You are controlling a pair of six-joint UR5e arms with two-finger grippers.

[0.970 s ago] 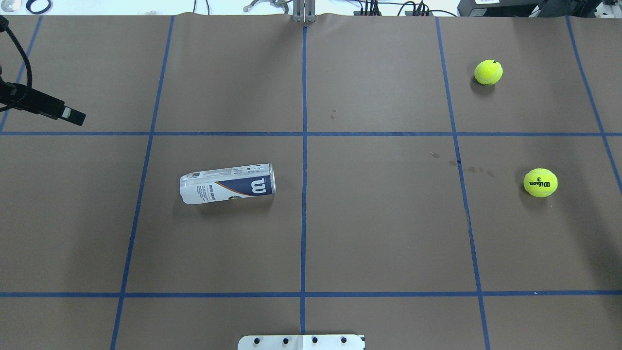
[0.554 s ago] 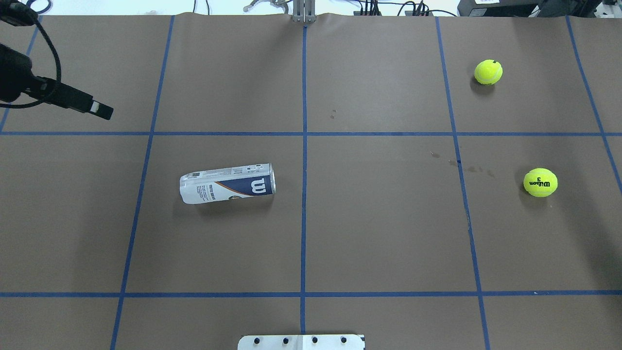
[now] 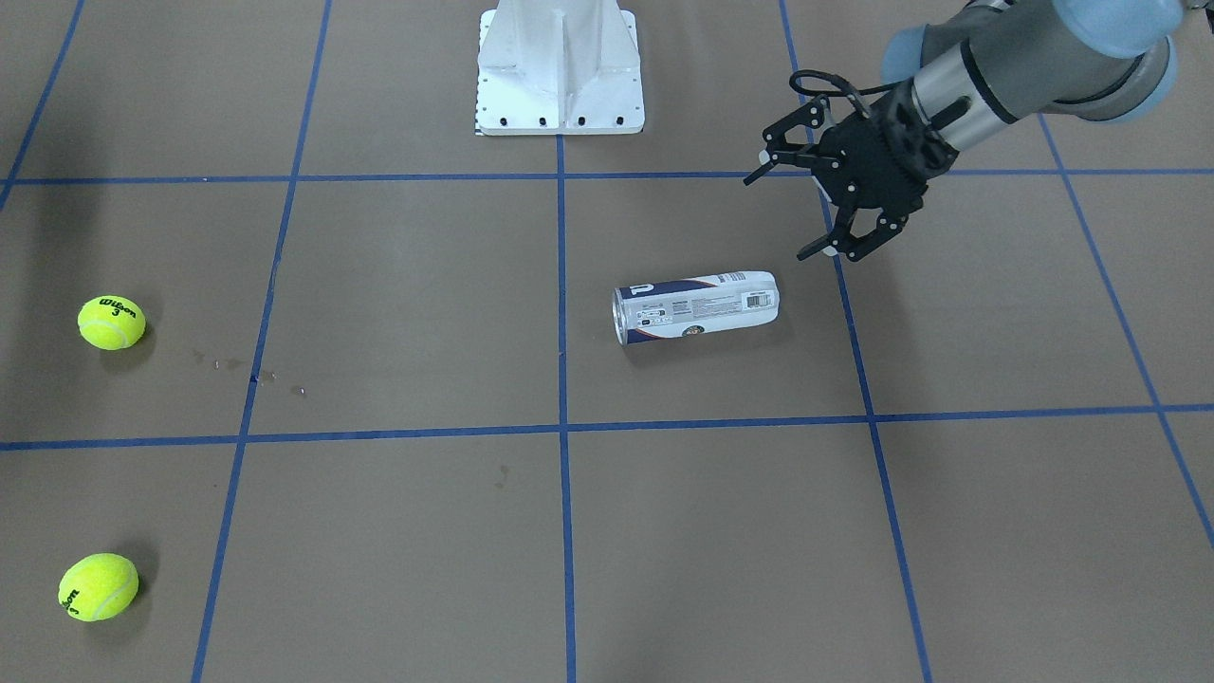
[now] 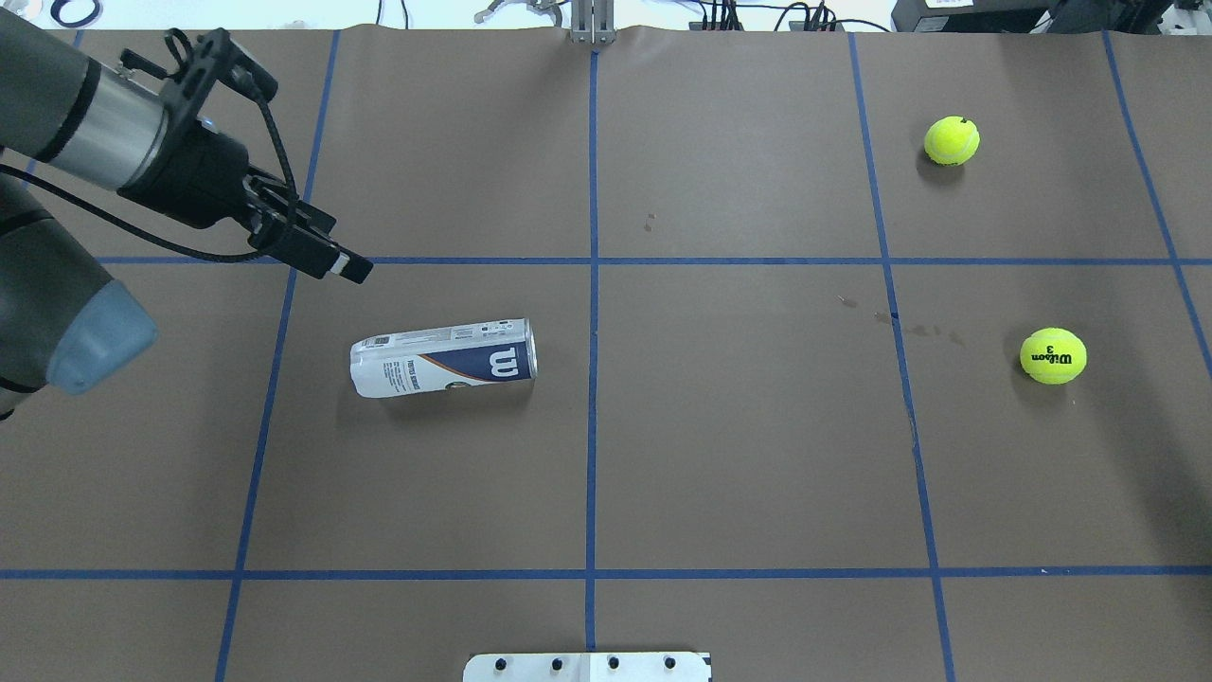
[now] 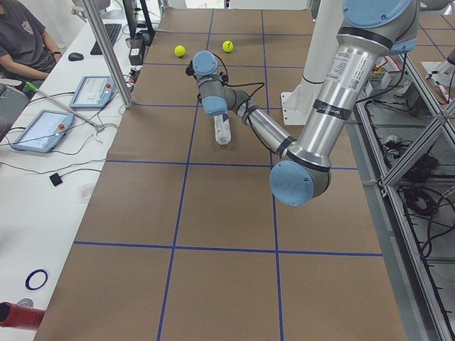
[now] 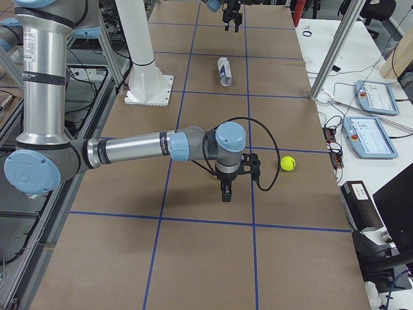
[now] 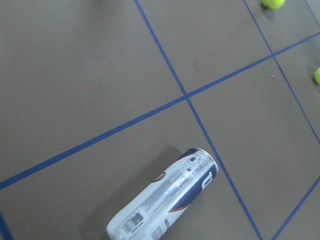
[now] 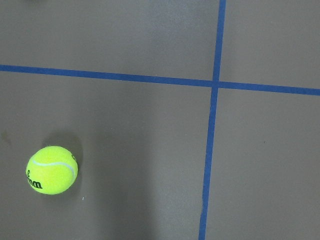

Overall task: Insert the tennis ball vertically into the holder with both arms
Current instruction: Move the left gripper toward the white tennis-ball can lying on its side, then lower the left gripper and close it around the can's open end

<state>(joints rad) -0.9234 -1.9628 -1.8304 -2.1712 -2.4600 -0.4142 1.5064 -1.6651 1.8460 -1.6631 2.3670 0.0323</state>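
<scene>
holder [image 4: 443, 358]: on its side on table [image 4: 739, 455], robot's-left of centre line, contents can't tell | left gripper [image 3: 782, 216]: fingers wide apart, empty, near holder, not touching | right gripper [image 6: 226, 190]: finger state can't tell | tennis ball [image 4: 1053, 355], second ball [image 4: 952, 140]: loose on table, well apart from holder

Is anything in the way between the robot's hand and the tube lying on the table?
No. Nothing visible sits between the open left gripper and the holder, only brown table.
</scene>
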